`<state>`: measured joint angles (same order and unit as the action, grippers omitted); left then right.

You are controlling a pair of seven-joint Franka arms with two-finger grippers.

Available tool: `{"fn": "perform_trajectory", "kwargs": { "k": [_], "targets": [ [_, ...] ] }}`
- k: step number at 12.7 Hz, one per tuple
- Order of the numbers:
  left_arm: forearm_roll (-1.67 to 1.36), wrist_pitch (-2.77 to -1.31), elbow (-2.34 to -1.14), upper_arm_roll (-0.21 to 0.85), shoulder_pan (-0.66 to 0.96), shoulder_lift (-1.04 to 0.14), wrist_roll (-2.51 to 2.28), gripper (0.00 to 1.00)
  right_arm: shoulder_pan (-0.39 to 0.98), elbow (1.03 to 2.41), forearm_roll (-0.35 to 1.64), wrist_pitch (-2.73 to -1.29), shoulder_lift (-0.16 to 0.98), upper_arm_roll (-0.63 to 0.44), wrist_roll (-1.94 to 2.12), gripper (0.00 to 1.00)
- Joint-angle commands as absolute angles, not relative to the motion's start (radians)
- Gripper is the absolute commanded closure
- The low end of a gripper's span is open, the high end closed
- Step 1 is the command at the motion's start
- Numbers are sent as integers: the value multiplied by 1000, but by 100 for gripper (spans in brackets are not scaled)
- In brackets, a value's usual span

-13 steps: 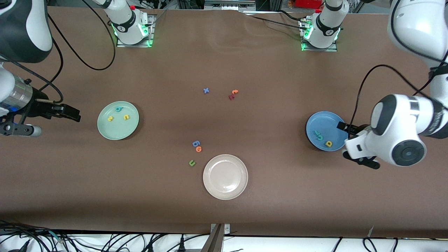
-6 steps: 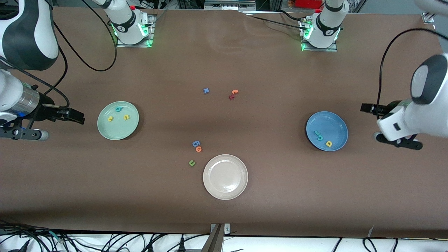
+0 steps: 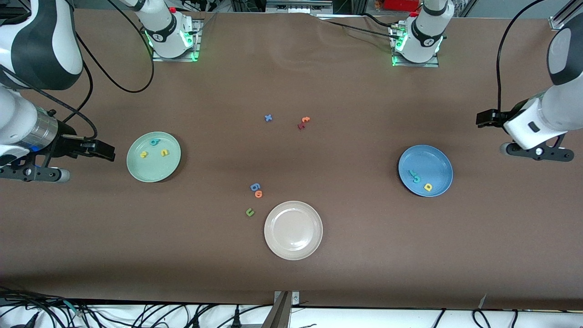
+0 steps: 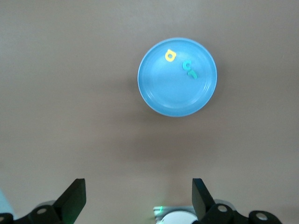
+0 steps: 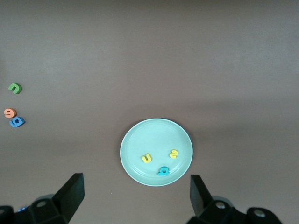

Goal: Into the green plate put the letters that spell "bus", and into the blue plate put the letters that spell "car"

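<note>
I logged 3 "bus" letters (image 3: 155,149) in the green plate (image 3: 136,168), 3 "car" letters (image 3: 419,179) in the blue plate (image 3: 439,159), both light, soft foam, edge-pinchable; left tool (image 4: 138,200) and right tool (image 5: 135,198) released, empty.

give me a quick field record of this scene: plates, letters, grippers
green plate: teal b, yellow u, yellow s in it
blue plate: teal c, teal r, yellow a in it
white plate: nothing in it
loose letters: six on the table
left gripper: open, holds nothing
right gripper: open, beside green plate
</note>
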<state>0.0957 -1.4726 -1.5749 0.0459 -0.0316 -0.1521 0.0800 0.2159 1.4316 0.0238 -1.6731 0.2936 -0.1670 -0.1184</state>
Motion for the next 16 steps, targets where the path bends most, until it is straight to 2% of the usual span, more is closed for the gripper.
{"fn": "perform_trajectory", "kwargs": {
  "k": [1,7,10,16],
  "targets": [
    [58,-1537,-1677,-15,8,-13,63,0,221,1424,5,-1661,290,-166,-135,0],
    [55,-1552,-1661,-15,25,29,71,0,221,1424,5,-1664,291,-166,-135,0],
    [55,-1542,-1591,-9,11,-27,71,0,221,1424,6,-1664,291,-164,-135,0],
    [12,-1540,-1588,-15,5,-28,71,0,221,1424,5,-1666,291,-164,-135,0]
  ]
}}
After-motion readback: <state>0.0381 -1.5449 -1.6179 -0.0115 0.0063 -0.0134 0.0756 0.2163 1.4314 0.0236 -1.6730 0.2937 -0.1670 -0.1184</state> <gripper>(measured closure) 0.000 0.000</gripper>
